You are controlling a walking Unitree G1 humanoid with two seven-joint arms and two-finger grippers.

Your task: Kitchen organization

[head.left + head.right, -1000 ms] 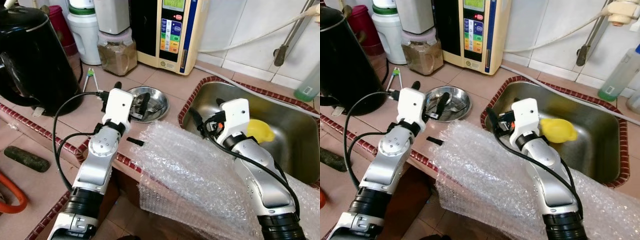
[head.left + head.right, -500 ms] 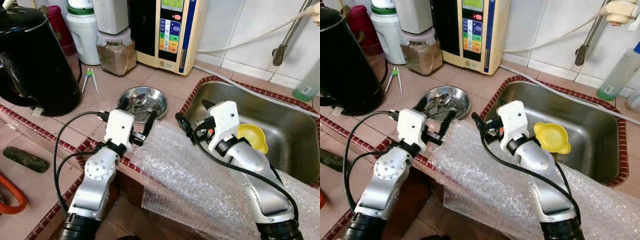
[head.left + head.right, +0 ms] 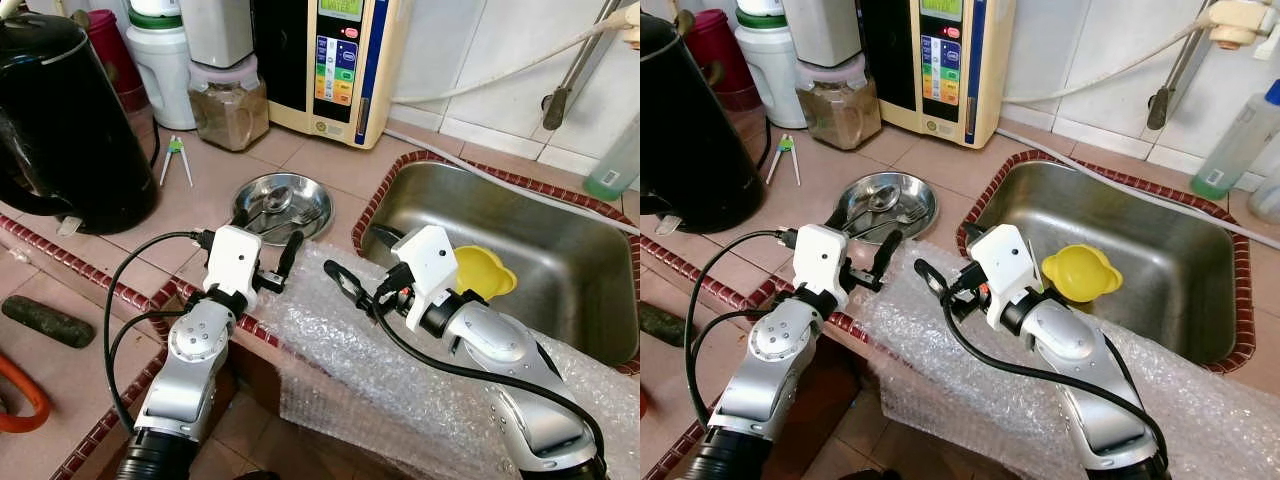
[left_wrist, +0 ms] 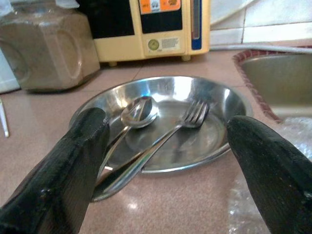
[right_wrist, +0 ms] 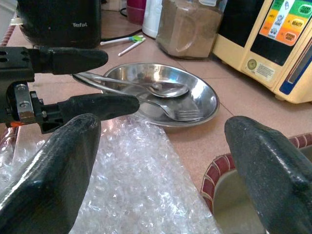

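A round steel plate (image 3: 312, 190) sits on the tiled counter with a spoon (image 4: 139, 110) and a fork (image 4: 194, 115) lying in it. My left gripper (image 3: 265, 235) hovers just in front of the plate, open and empty, its fingers (image 4: 73, 165) framing the plate. A sheet of bubble wrap (image 3: 400, 370) drapes over the counter's front edge beside the sink (image 3: 570, 220). My right gripper (image 3: 357, 255) is above the wrap's near-left end, open and empty, pointing toward the plate and the left gripper. A yellow plastic piece (image 3: 487, 270) lies in the sink behind my right wrist.
A black kettle (image 3: 60, 110) stands at the left with its cord on the counter. At the back are a jar of brown powder (image 3: 228, 100), a water purifier (image 3: 338, 60) and a white jug (image 3: 165, 55). Small green-tipped tongs (image 3: 175, 155) lie nearby. A green bottle (image 3: 615, 165) stands behind the sink.
Both grippers have drawn back toward me. The left came off the plate to its front edge. The right moved left from the sink rim to over the bubble wrap.
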